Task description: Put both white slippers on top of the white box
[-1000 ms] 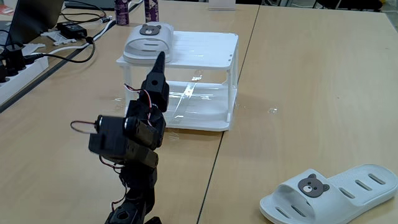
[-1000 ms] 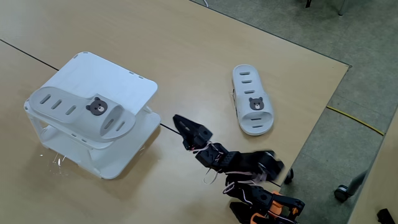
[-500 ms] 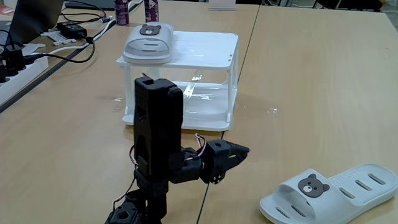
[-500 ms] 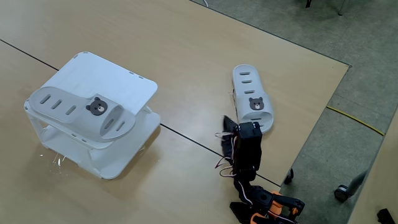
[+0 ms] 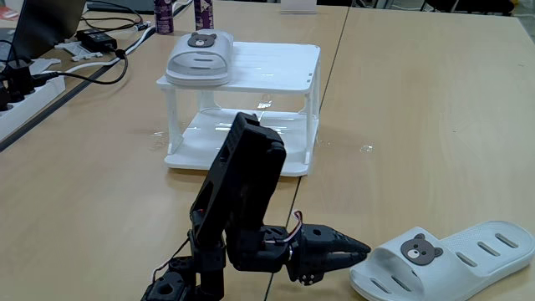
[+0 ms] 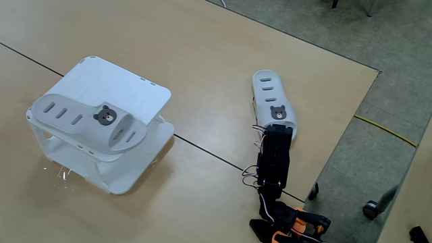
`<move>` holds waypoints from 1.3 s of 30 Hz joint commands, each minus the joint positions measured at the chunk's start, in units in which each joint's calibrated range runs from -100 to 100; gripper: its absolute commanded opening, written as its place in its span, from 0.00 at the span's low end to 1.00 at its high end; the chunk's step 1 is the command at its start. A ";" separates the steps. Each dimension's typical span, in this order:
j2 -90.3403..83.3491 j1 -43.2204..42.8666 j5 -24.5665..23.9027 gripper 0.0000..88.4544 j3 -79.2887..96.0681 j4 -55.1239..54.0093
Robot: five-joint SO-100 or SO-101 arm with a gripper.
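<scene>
Two pale slippers are seen on a light wood-grain table (image 5: 418,100), whose top is divided by a thin dark seam running away from the camera. One slipper (image 5: 199,57) is laid on the flat top of the white box (image 5: 276,63), at the box's left edge in a fixed view, with its bear badge toward the far side; in the high fixed view this slipper (image 6: 88,121) lies across the near corner of the box (image 6: 115,81) and overhangs it slightly. The second slipper (image 5: 451,257) is left on the bare table, well apart from the box, its bear badge facing the arm; from above this slipper (image 6: 273,108) is seen close to the table's right edge.

The black arm (image 5: 242,196) is folded low over the table, and its gripper (image 5: 355,249) is stretched toward the open end of the second slipper, just beside it. The fingers appear drawn together to a point with nothing between them, though whether they touch the slipper cannot be told. From above, the gripper is hidden under the arm (image 6: 275,158).

Cables and a power strip (image 5: 25,88) are spread along the table's far left, and two dark bottles (image 5: 164,15) are stood behind the box. Grey carpet (image 6: 351,34) is seen beyond the table edge, crossed by a yellow cable (image 6: 388,129).
</scene>
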 commanded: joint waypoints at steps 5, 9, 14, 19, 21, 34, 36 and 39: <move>1.97 1.18 0.42 0.02 -6.90 -1.25; 2.14 1.10 0.42 0.17 -12.04 -1.25; 2.22 1.02 0.42 0.25 -14.03 -0.82; 3.91 0.53 0.42 0.25 -15.74 -0.65; 6.60 0.53 0.42 0.25 -20.79 -0.65; 12.41 0.44 0.42 0.25 -43.98 8.15; 12.41 0.44 0.42 0.24 -44.34 9.19; 12.32 0.44 0.42 0.18 -43.43 9.27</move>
